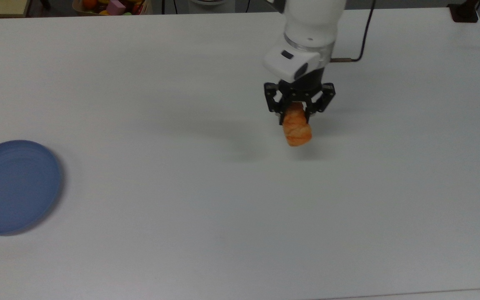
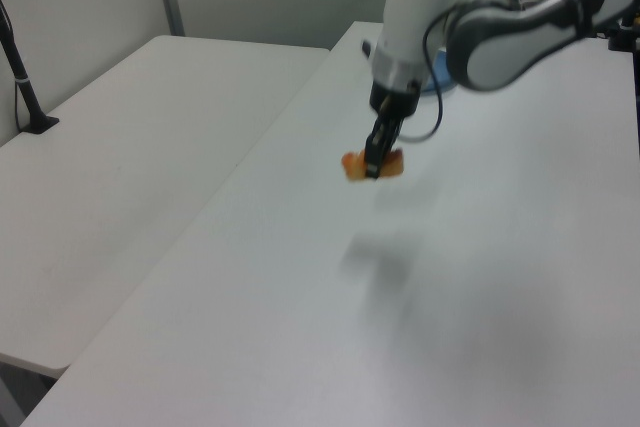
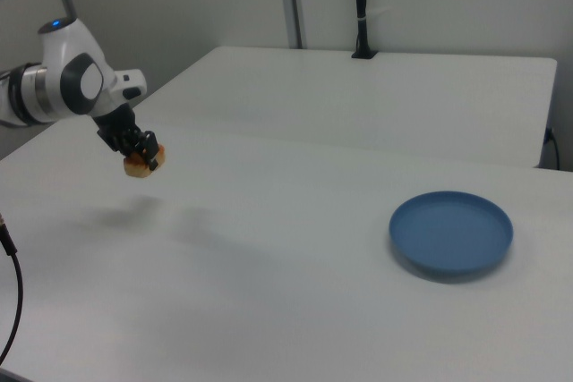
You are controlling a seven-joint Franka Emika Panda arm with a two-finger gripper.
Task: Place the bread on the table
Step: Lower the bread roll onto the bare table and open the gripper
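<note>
The top view gives the clearest look at the gripper point(image 1: 299, 109): its 2 black fingers point(image 1: 274, 105) are pinched onto the upper end of the bread point(image 1: 296, 129), and the loaf's free end juts toward the top view's bottom edge. The braided ridges on the glazed crust can be made out here. In this view the bread is far to the right of the blue plate point(image 1: 14, 186), which lies bare at the top view's left edge. A box of colourful items point(image 1: 108, 6) sits beyond the table's far edge.

The right view shows what the top view cannot: the bread point(image 3: 141, 164) hangs in the air above the table point(image 3: 295, 257), with its shadow separate on the white surface below. Here the plate point(image 3: 450, 233) is well apart, toward the right view's right. A second white table point(image 3: 376, 100) stands behind, with a black post point(image 3: 360, 4) rising from its far edge.

The left view shows the bread point(image 2: 371, 164) held crosswise, sticking out on both sides of the gripper point(image 2: 375, 161), and only a sliver of the plate point(image 2: 437, 65) past the arm.

The arm's white wrist point(image 1: 297, 63) points almost straight down, the gripper slightly tilted, and a black cable point(image 1: 358, 46) trails off the wrist.
</note>
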